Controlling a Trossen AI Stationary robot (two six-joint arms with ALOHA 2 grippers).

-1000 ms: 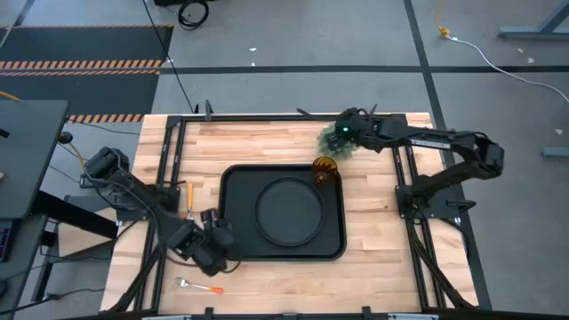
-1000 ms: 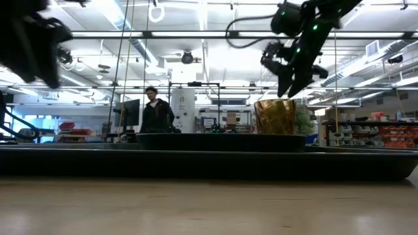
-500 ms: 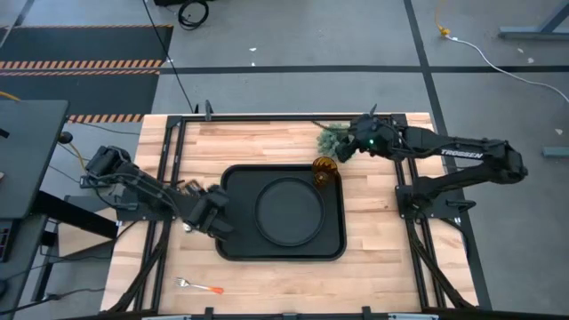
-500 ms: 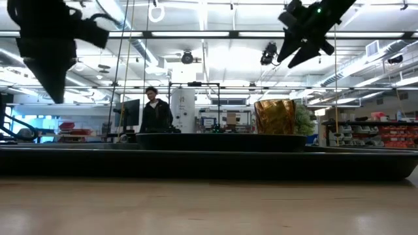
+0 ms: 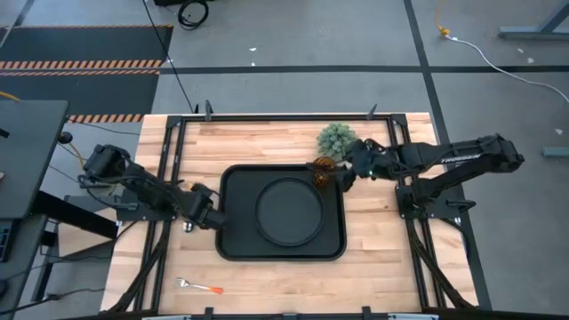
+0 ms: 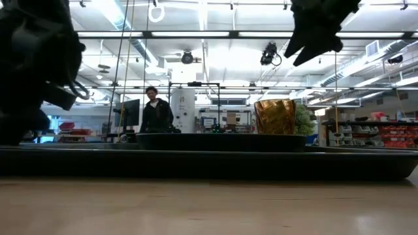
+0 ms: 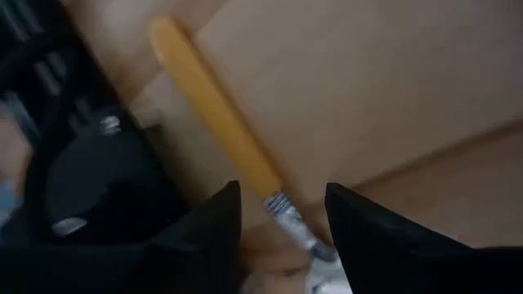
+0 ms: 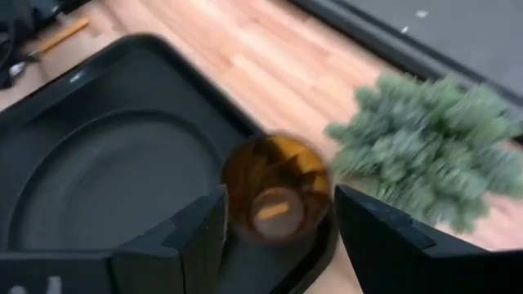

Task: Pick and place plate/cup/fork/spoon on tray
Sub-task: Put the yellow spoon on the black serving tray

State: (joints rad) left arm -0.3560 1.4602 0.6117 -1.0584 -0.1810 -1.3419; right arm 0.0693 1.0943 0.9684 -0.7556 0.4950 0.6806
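Looking down from above, I see the tray [image 5: 238,178] in the middle of the table with the plate [image 5: 290,212] lying flat inside it and the cup [image 5: 324,172] standing upright in the tray's far right corner. A fork [image 5: 200,286] with an orange handle lies on the bare wood near the table's front edge, well apart from the tray. A second orange-handled utensil [image 7: 219,118] lies on the wood just off the tray's left rim; its metal end is blurred in my left wrist view, so I cannot tell whether it is the spoon.

My left arm reaches in low from the table's left side, its elbow folded back over the frame, and the left gripper [image 5: 200,209] sits right at the tray's left rim. In the wrist view its two fingers [image 7: 214,237] stand apart on either side of the neck of that orange handle, with gaps showing on both sides.

My right arm stretches in from the right edge, nearly straight, with the right gripper [image 5: 343,175] just beside the cup on its right. Its fingers [image 8: 193,237] are about half open, and the cup sits ahead of them, between them but not touched. The fuzzy green plant ball [image 5: 337,139] rests on the wood just beyond the cup.
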